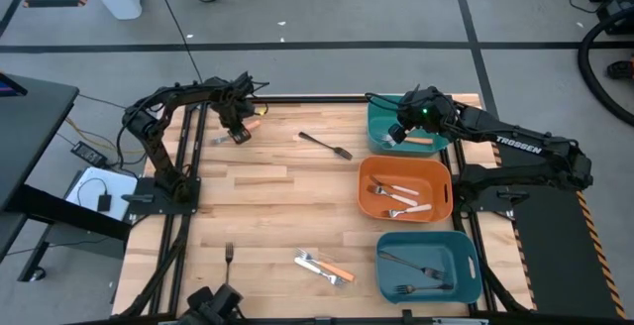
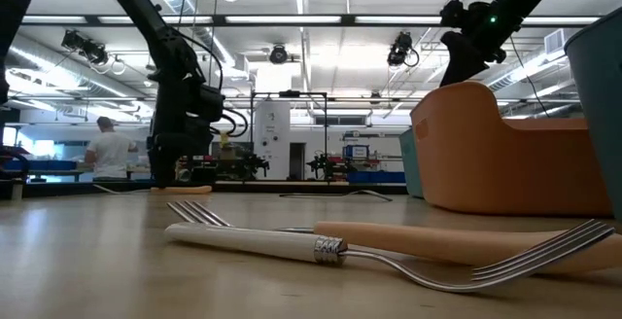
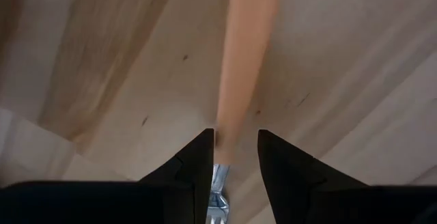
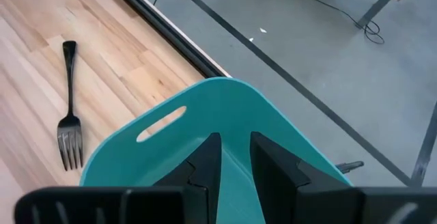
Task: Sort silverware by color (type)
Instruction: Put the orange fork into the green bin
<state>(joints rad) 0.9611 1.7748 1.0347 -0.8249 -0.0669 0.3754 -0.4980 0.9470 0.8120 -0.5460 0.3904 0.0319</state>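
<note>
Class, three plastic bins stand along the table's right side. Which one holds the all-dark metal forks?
The teal plastic bin nearest the table's front edge: two dark metal forks lie in it. The orange plastic bin holds white-handled forks.

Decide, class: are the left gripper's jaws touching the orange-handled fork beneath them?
Cannot tell. In the left wrist view the left gripper straddles the orange-handled fork, its jaws on either side of the handle, but no view plainly shows contact or a gap.

Three bins line the table's right side with forks inside, one fork mid-table, two forks near the front edge, another left of them.
</note>
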